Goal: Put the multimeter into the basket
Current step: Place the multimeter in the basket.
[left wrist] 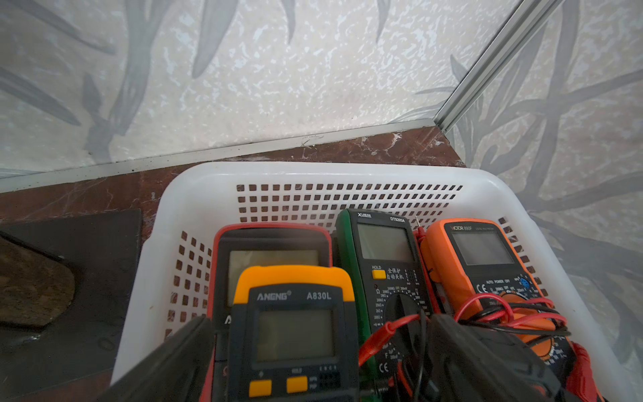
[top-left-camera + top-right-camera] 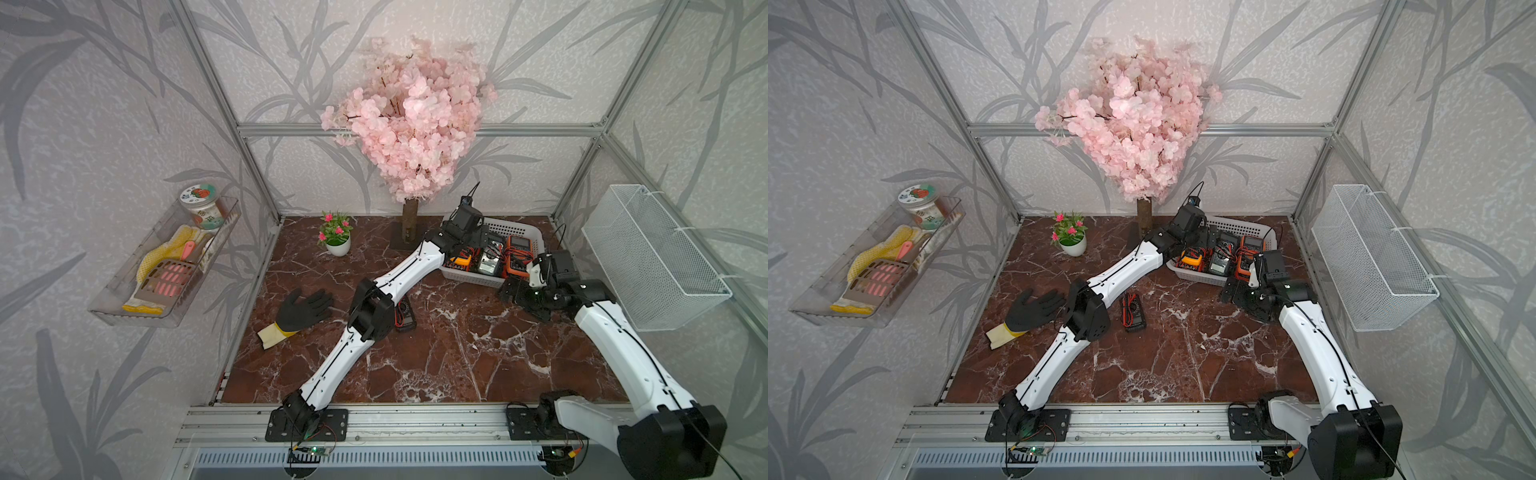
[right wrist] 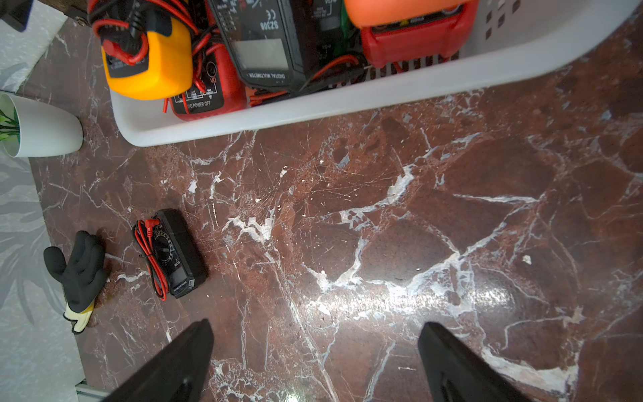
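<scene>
- Left gripper (image 1: 322,323) hung over the basket (image 1: 313,174) with jaws spread wide, one finger on either side of the yellow multimeter (image 1: 294,334). We saw no clamp on it, and couldn't tell whether the pads touched.
- The yellow multimeter lay inside the basket, stacked on the red multimeter (image 1: 271,240). We judged it could slide or tip if a finger dragged along it on the way up.
- Red leads (image 1: 487,306) looped just beside one left finger. We judged a retreat could hook them and pull the orange multimeter (image 1: 480,250) or the green multimeter (image 1: 382,243) out.
- Right gripper (image 3: 316,325) was open and empty over the bare table (image 3: 382,226), near the basket's rim. We judged a careless swing could shove the basket.
- The black multimeter (image 2: 1133,311) lay on the table beside the glove (image 2: 303,309), well apart from the basket and under the left arm's elbow. A low elbow could knock it, and its loose leads could snag a grasp.
</scene>
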Motion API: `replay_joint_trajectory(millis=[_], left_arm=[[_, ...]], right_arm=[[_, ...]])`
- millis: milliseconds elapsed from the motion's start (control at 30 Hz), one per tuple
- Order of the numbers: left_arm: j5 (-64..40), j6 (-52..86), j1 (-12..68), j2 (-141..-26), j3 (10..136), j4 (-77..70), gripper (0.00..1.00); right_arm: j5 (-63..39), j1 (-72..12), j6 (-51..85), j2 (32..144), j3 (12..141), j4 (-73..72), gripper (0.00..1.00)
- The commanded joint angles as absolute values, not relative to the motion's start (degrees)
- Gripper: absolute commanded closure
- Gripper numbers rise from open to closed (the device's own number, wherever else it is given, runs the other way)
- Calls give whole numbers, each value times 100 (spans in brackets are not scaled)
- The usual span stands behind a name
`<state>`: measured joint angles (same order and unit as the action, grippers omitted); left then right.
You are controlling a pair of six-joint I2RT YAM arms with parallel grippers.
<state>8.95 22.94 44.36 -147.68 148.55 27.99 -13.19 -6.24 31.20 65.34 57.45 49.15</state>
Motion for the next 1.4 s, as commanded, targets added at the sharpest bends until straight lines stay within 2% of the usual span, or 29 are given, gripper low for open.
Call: replay_joint_trajectory(millis=[0,233,433,900,1367], left_arm=[[1006,2382,4440,-14249,14789,2921,0],[1148,2544,4507,-13436,13625,3002,0],[1209,2753,4555,-12410,11942,2714,0],[1764,3318,4528,-9140,7462,2177,0],[2775,4203,4374,-7553,6028,2953,0]], right_arm=[[-1389,-596,3091,6568,5897,4843,2],[-1423,-596,3060,6522,5863,4782,3],[-1519,-713,3113,6574,5807,4592,3],[-398,-2416,3664,7019,5620,4092,2],[-438,-3450,3475,8524,6726,4043,3]])
